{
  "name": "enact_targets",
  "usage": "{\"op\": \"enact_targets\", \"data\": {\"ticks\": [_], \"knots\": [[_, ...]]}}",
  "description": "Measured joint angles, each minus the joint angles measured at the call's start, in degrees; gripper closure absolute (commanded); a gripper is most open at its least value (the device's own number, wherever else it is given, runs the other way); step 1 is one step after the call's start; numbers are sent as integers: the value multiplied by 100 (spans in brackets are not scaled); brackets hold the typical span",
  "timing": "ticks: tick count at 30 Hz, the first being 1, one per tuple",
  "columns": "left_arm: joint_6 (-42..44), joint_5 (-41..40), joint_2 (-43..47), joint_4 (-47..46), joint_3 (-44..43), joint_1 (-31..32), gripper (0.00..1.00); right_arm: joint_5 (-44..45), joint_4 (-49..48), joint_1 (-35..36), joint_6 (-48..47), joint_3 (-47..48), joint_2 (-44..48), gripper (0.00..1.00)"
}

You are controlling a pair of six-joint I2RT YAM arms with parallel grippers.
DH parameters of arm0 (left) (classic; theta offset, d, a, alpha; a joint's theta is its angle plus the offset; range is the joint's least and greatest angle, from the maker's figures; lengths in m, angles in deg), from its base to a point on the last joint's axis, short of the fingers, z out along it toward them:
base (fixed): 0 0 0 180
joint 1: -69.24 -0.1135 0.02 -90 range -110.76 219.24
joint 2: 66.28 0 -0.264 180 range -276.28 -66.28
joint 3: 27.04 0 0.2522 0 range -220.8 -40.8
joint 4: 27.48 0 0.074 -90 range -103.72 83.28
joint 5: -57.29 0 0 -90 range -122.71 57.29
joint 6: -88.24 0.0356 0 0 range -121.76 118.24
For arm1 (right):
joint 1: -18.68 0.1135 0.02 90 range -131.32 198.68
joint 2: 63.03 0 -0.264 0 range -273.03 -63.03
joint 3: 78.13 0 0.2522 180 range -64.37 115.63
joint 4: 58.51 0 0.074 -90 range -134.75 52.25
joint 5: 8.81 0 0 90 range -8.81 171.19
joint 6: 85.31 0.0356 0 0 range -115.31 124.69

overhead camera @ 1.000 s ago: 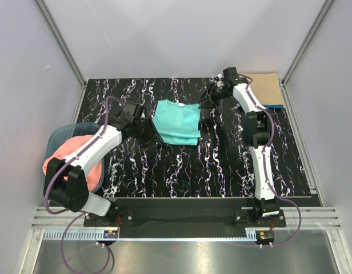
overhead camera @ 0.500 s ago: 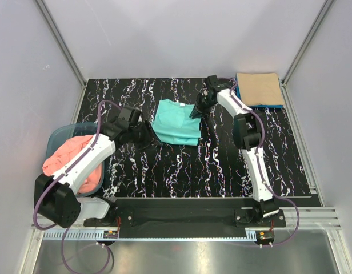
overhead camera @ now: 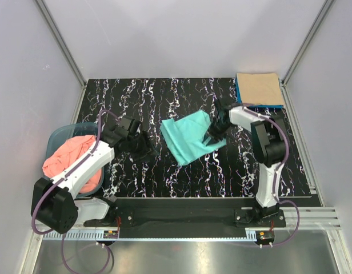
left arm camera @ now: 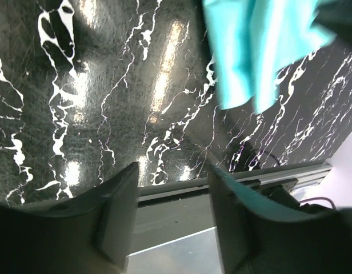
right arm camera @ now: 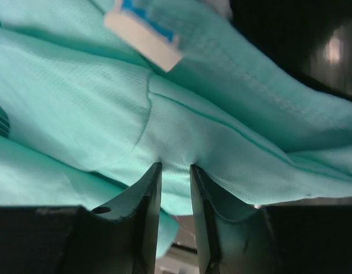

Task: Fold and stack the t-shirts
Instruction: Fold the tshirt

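Top external view: a turquoise-green t-shirt point(overhead camera: 187, 140) lies crooked near the middle of the black surface point(overhead camera: 164, 97) with white streaks. The right fingers point(overhead camera: 212, 137) are at the shirt's right edge. In the right wrist view, they are almost closed and pinch a fold of the green cloth between their tips. The cloth puckers there. A small white and blue tag point(right arm camera: 143, 39) shows on the shirt above them.

The left fingers point(overhead camera: 144, 148) are on the left side of the shirt, near it but not touching it. In the left wrist view they stand apart with nothing between them, only the dark surface below. A corner of the green shirt shows in the upper right of that view.

A salmon pink t-shirt point(overhead camera: 73, 162) sits bunched up in a basket point(overhead camera: 57, 136) at the left edge. At the far right corner, a tan-beige t-shirt point(overhead camera: 257, 88) lies flat on top of a blue t-shirt point(overhead camera: 274, 105). Only the blue shirt's edges peek out.
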Motion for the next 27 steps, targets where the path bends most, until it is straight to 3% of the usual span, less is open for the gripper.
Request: {"op": "enact_targets", "data": {"ticks": [4, 7, 10, 11, 12, 16, 20, 27], "knots": [[162, 2, -2, -17, -31, -2, 28, -42, -365, 361, 745, -1523, 1019, 59], [376, 37, -7, 13, -125, 0, 25, -46, -435, 802, 1115, -2120, 1521, 54], [625, 87, -90, 28, -273, 2, 24, -37, -376, 988, 1154, -2232, 1917, 47], [691, 94, -140, 20, -317, 11, 24, -9, -365, 981, 1099, -2203, 2068, 38], [780, 101, -203, 0, -363, 24, 24, 35, -323, 960, 1019, -2155, 2218, 35], [1202, 160, -605, -122, -566, 149, 27, 177, -190, 918, 444, -1943, 2787, 33], [1679, 197, -1303, -240, -1023, 269, 29, 151, -184, 905, -85, -1930, 3110, 44], [2061, 271, -2046, -719, -1401, 304, 29, -232, -501, 496, -398, -2647, 3220, 78]]}}
